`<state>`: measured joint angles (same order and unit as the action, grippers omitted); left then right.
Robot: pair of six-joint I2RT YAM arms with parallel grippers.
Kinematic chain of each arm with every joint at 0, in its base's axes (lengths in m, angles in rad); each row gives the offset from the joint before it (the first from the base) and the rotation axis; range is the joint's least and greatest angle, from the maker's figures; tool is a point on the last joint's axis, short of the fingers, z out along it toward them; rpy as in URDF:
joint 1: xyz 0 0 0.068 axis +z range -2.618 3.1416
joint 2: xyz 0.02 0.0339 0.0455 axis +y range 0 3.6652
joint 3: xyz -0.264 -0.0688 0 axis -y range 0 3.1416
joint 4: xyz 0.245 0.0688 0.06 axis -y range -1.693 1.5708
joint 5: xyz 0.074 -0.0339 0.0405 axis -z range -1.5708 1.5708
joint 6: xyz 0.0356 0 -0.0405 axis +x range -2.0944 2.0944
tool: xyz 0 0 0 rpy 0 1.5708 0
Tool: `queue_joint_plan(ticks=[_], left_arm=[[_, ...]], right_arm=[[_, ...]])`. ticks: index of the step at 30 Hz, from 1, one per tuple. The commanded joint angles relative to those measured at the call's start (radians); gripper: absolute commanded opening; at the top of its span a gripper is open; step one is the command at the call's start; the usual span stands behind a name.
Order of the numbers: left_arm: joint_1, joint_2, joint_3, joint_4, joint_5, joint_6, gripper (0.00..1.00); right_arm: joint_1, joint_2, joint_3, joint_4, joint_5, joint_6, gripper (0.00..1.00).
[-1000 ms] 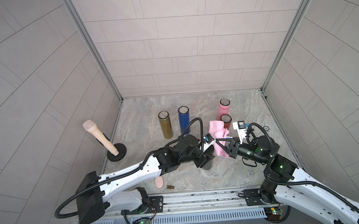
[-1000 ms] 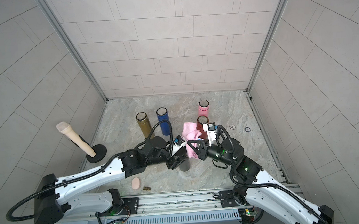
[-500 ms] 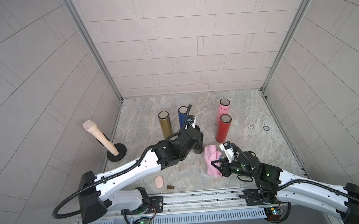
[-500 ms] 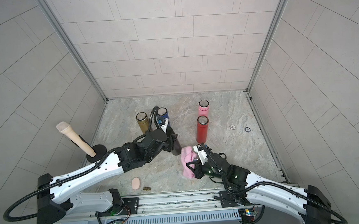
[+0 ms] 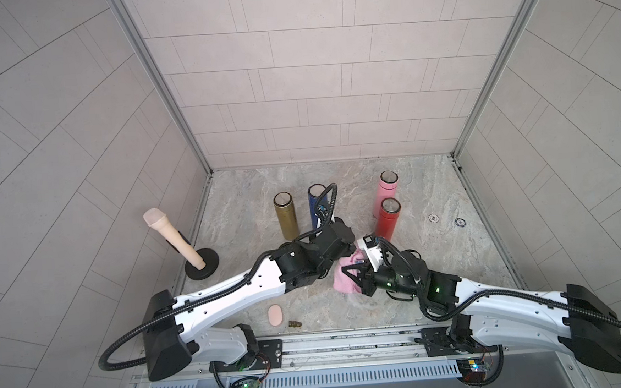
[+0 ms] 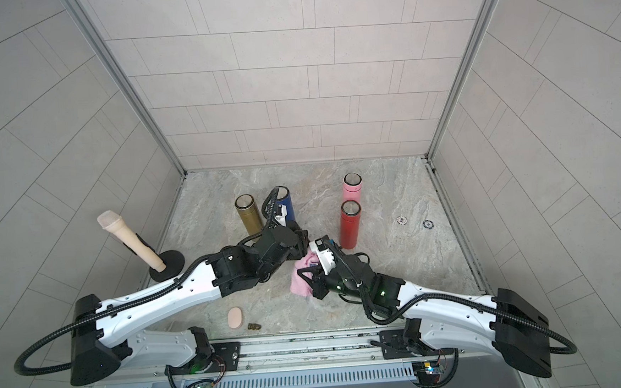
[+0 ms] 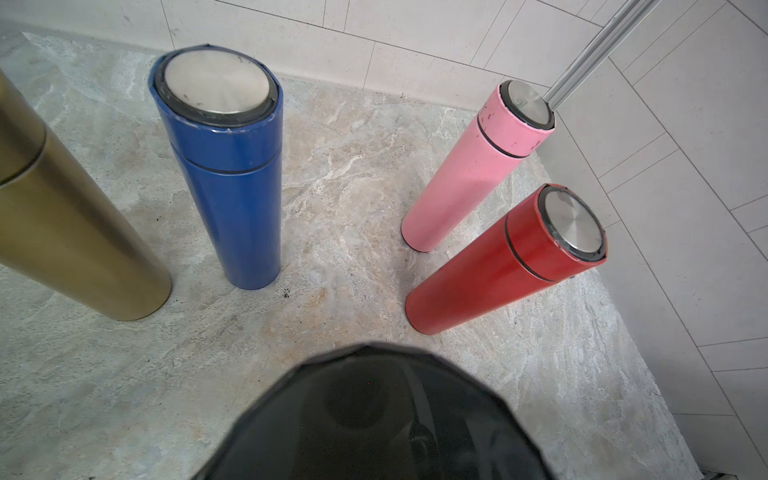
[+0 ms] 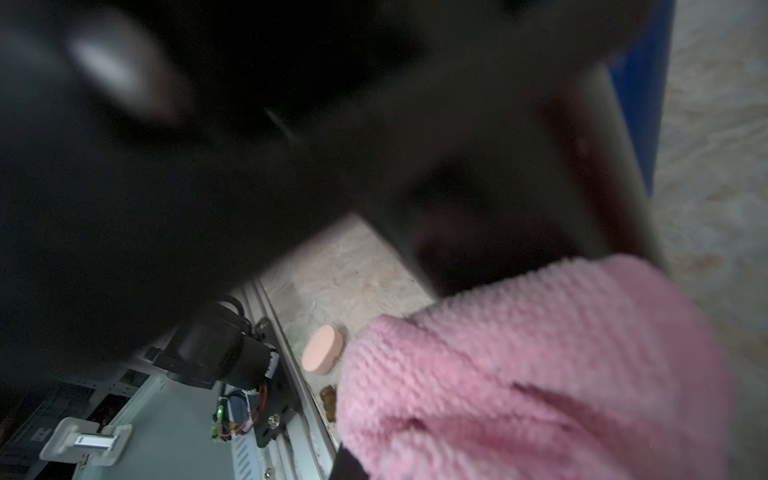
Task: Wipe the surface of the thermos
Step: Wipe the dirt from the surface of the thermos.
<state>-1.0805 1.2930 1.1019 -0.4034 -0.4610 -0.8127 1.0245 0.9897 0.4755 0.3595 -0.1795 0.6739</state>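
Step in hand: mid-wipe, by my read. The left pincer (image 5: 349, 245) sits at desk centre, clamped on the black thermos (image 8: 498, 183). The thermos is mostly hidden under that arm in both top views and is plain only in the wrist views; can't tell if it's clear of the desk. The right pincer (image 5: 353, 280) is closed on the pink cloth (image 5: 344, 287), and the cloth touches the thermos barrel.

Next move, as I judge it: drag the cloth along the barrel while the left arm grips firm or rolls it to show an unwiped side. The wrists are crowded, so use short strokes.

Room: tiled walls on three sides. The marble-look desk (image 5: 454, 267) is mostly bare. A beige microphone (image 5: 173, 240) stands on a round stand at the left edge. A gold thermos (image 5: 286, 218) and a blue thermos (image 5: 315, 205) stand upright behind the left arm. A pink thermos (image 5: 386, 190) and a red thermos (image 5: 386, 220) stand upright behind the right wrist. A peach oval pad (image 5: 275, 315) lies near the front rail with a brown scrap (image 5: 295, 324) just beside it.
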Motion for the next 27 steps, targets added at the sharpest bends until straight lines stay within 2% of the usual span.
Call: queue_joint_plan(ticks=[1,6,13,15,19,22,24,27], left_arm=[[-0.006,-0.025,-0.014,0.081,-0.021,-0.046,0.0],[-0.005,-0.047,-0.035,0.133,0.024,-0.022,0.0],[-0.005,-0.064,-0.031,0.137,0.08,0.043,0.0],[-0.004,-0.077,-0.026,0.136,0.107,0.082,0.0],[-0.002,-0.103,0.012,0.091,0.187,0.298,0.0],[0.027,-0.135,0.013,0.074,0.33,0.435,0.0],[0.065,-0.161,-0.002,0.095,0.491,0.495,0.0],[0.09,-0.204,-0.015,0.103,0.616,0.579,0.0]], right_arm=[[0.012,-0.042,0.019,0.094,-0.019,-0.031,0.0],[0.003,-0.042,-0.032,0.006,0.096,-0.018,0.0],[-0.024,-0.045,-0.155,-0.041,0.181,0.069,0.0],[-0.037,-0.065,-0.162,-0.108,0.186,0.088,0.0],[-0.095,-0.128,-0.165,-0.254,0.155,0.136,0.0],[-0.158,-0.168,-0.167,-0.301,0.092,0.157,0.0],[-0.203,-0.178,-0.173,-0.285,0.04,0.169,0.0],[-0.262,-0.172,-0.172,-0.254,-0.038,0.185,0.0]])
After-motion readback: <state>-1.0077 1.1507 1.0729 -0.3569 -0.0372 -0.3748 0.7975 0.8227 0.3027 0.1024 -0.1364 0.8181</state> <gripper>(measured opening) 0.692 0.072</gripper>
